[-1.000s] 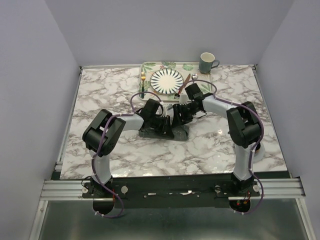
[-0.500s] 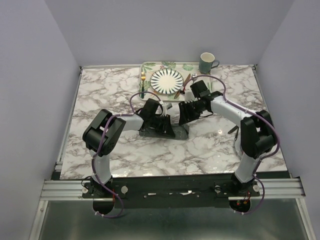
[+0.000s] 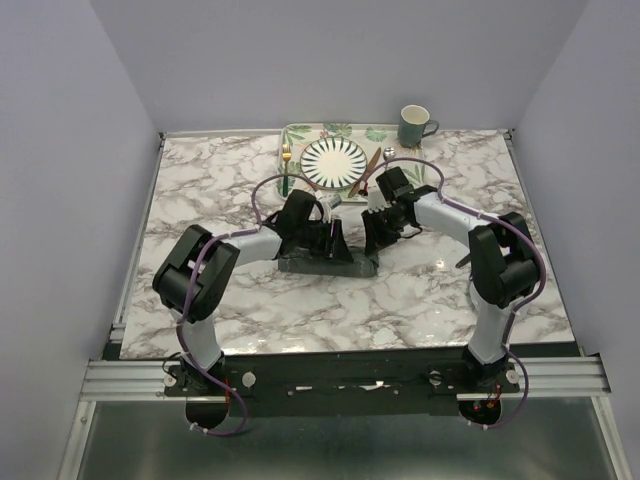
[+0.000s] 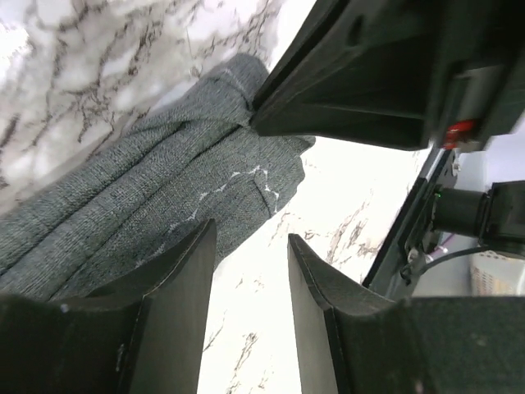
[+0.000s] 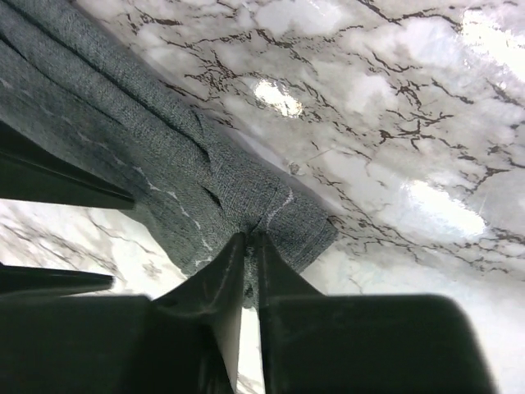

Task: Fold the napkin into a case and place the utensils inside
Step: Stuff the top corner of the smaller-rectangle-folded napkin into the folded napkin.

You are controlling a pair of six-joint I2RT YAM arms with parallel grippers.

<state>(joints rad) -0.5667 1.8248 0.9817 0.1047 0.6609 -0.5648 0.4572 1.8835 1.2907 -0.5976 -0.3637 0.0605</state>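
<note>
Pinching napkin (image 3: 350,268) end: R gripper (image 5: 250,242), jaws nearly together on a bunched cloth corner. L gripper (image 4: 250,238) jaws apart, nothing btwn them, cloth edge just by one finger. Napkin lies mid-table as long narrow folded strip, btwn both grippers. Fork (image 3: 285,165) on tray (image 3: 345,128), left of plate (image 3: 334,160), far side.

A white, grey-veined marble bench (image 3: 250,300) carries a leaf-printed rectangular placemat (image 3: 300,133) at its far edge. A round striped plate (image 3: 335,160) sits on it. A grey-green mug (image 3: 413,126) stands just beside.
</note>
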